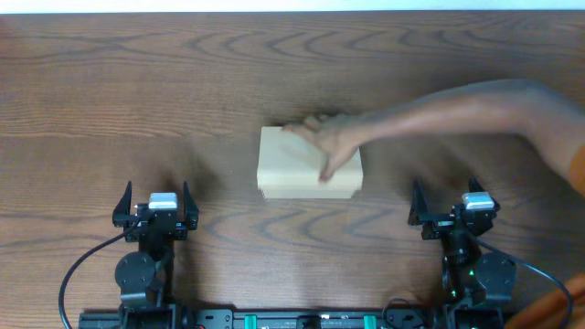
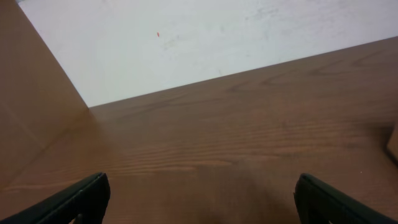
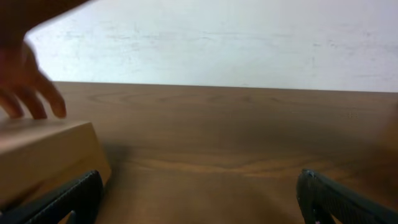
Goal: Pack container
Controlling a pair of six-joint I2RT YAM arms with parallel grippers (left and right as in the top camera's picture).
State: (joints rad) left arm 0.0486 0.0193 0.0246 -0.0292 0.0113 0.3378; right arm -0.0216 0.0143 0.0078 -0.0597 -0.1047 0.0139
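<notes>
The container is a plain tan cardboard box lying closed in the middle of the table, between my two arms. A person's hand reaches in from the right and rests on its top. In the right wrist view the container shows at the left with the hand over it. My left gripper stands open near the front left, with nothing between its fingers. My right gripper stands open near the front right, also with nothing in it. Bare wood fills the left gripper view.
The person's forearm stretches across the right half of the table above my right arm. A sliver of the box edge shows at the right border of the left wrist view. Black cables run beside the arm bases.
</notes>
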